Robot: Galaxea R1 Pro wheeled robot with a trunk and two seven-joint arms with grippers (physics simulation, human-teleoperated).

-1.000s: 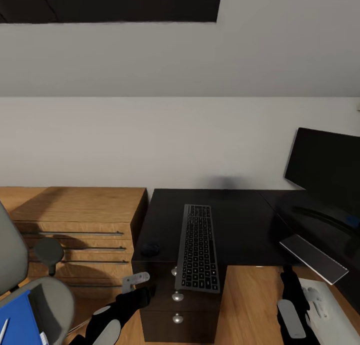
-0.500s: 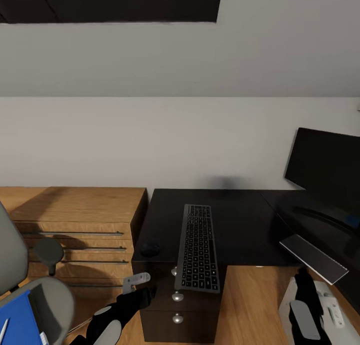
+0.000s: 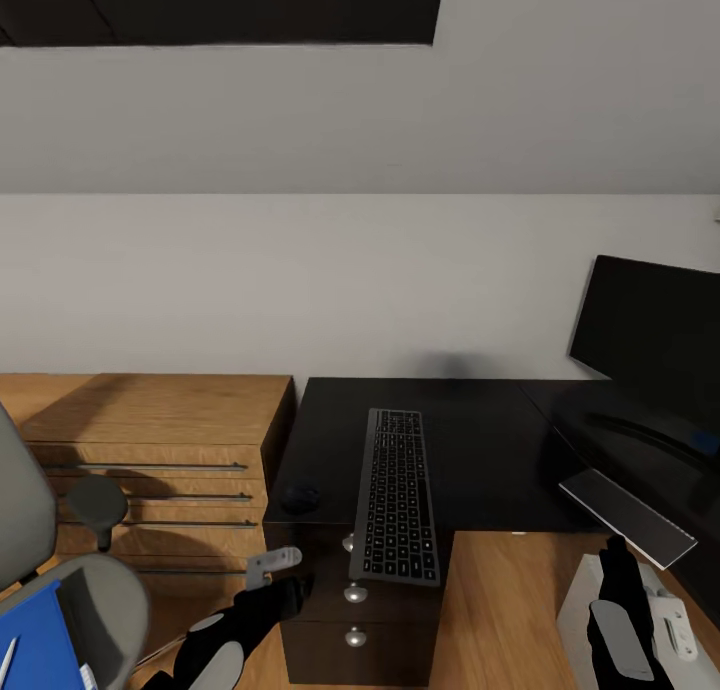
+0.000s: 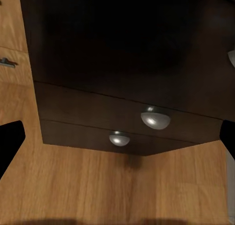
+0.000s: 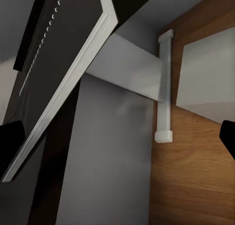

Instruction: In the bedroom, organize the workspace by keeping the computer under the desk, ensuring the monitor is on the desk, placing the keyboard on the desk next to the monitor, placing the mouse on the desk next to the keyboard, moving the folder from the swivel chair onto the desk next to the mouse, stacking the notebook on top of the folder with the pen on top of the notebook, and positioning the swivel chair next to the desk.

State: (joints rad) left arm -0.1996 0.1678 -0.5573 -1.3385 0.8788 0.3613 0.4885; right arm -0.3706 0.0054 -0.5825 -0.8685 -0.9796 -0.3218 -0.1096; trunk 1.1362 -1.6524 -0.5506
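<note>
Keyboard [image 3: 397, 497] overhanging black desk [image 3: 480, 440] edge, mouse [image 3: 300, 496] left, both arms' fingers spread apart, holding nothing

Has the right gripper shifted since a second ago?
Yes. The right gripper has moved rightward, away from the keyboard and over the pale computer under the desk.

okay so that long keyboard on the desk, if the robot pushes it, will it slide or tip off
The keyboard looks slim, stiff and flat, so on the glossy desk it would probably slide easily. Its near end already overhangs the desk's front edge, so a push toward the robot could tip it off.
</note>
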